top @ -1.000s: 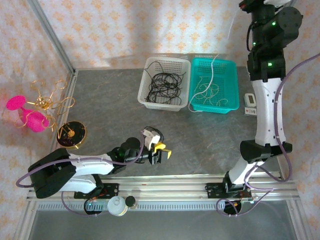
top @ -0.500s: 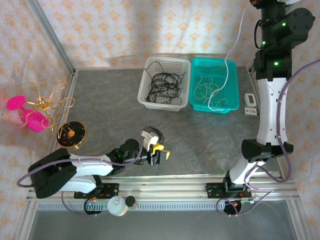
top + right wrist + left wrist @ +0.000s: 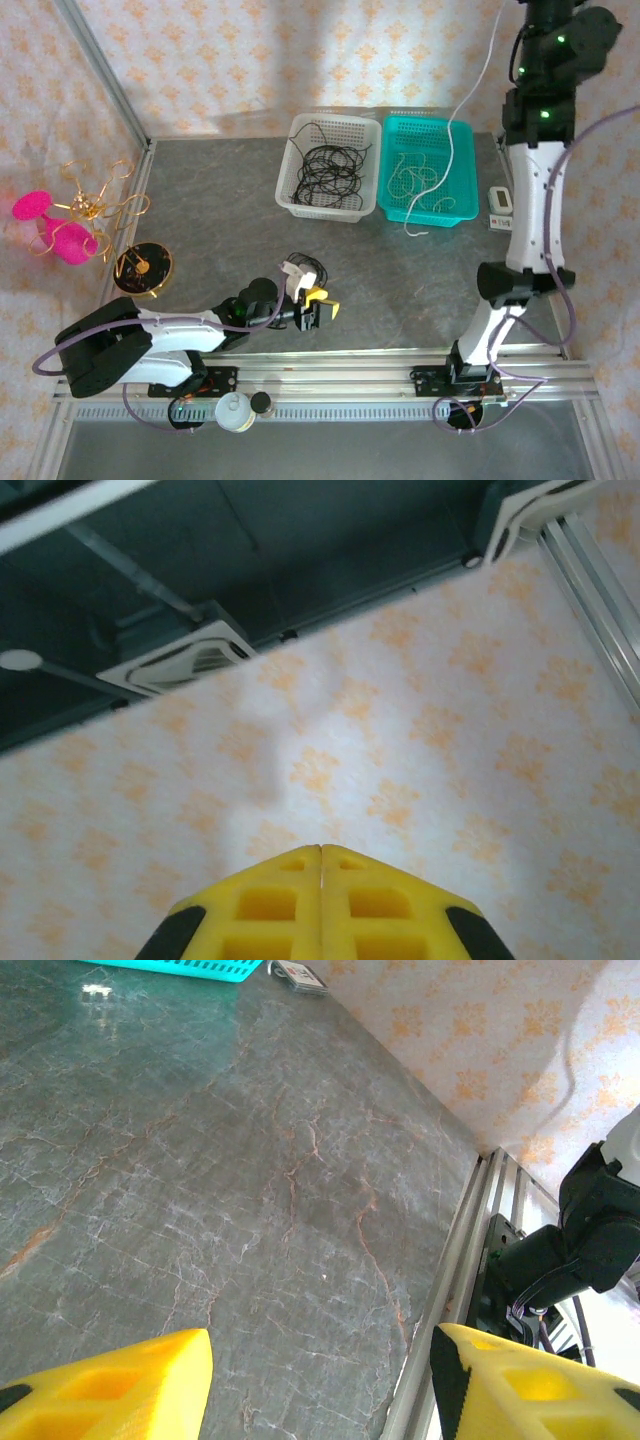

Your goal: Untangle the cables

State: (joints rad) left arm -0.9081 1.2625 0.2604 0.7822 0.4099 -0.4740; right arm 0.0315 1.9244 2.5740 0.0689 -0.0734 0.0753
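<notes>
Two robot arms are pictured at a grey stone-patterned table (image 3: 200,200), where two baskets are set side by side at the far edge: one white basket (image 3: 318,212) and one teal basket (image 3: 470,150). A heap of black cables (image 3: 328,170) is contained in the white one and loose white cables (image 3: 420,185) in the teal one; the strands in each are too tangled to be counted.

A single white cable (image 3: 451,140) is strung from the table just in front of the teal basket, across that basket, to the top edge of the overhead view beside the upright right arm (image 3: 528,210), where its upper end is cut off. The right gripper (image 3: 320,865) is shown from its wrist with yellow jaws pressed together against a patterned wall (image 3: 450,730); whether the cable is pinched there cannot be made out. The left gripper (image 3: 320,1390) is held low over the near table, jaws parted, with nothing between them. A small white piece with a black loop (image 3: 298,268) is seen beside it; what it is cannot be told.

One gold wire ornament (image 3: 95,200), two pink shapes (image 3: 70,243) and one black-and-gold disc (image 3: 143,268) are grouped at left. One small white device (image 3: 502,205) is placed by the teal basket, its markings too small to be read.
</notes>
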